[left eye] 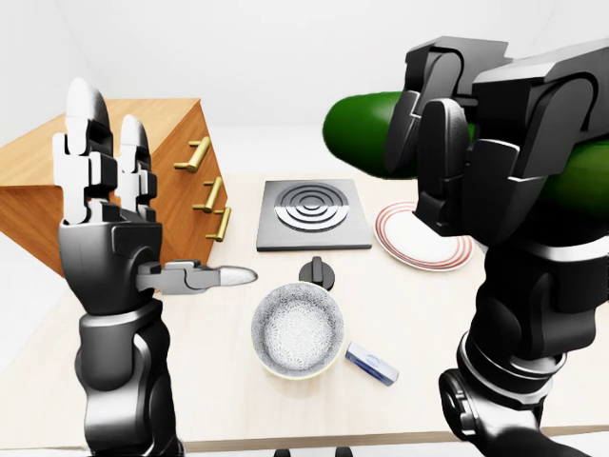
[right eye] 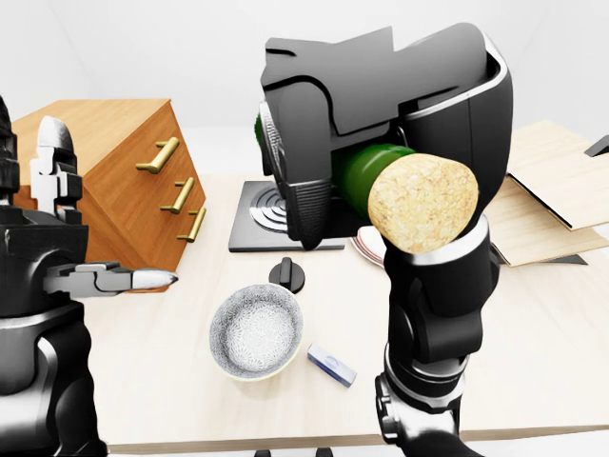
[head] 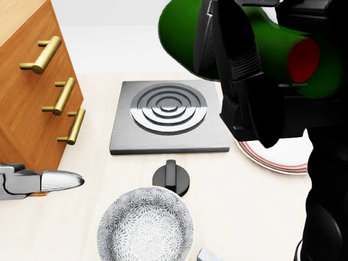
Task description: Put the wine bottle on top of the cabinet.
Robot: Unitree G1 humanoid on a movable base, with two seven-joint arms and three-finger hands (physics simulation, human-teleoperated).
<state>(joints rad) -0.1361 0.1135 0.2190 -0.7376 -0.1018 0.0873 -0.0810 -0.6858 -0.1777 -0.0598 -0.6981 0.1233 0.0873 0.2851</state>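
The green wine bottle [left eye: 366, 133] lies roughly level in the air, high above the table and close to the cameras. Its cork end [right eye: 422, 205] points toward the right-eye view. My right hand [left eye: 447, 143] is shut on the bottle, its black fingers wrapped over the green body. The wooden cabinet [left eye: 105, 162] with brass handles stands at the left of the table, well left of the bottle, and its flat top [right eye: 86, 119] is bare. My left hand [left eye: 157, 205] is raised beside the cabinet, open, fingers upright and thumb pointing right, holding nothing.
On the table below sit a square steel hob plate [head: 169, 115], a black knob [head: 171, 178], a patterned bowl [head: 145, 225], a red-ringed plate [left eye: 423, 243] and a small blue-white object [left eye: 371, 364]. Flat wooden boards [right eye: 542, 205] lie at the right.
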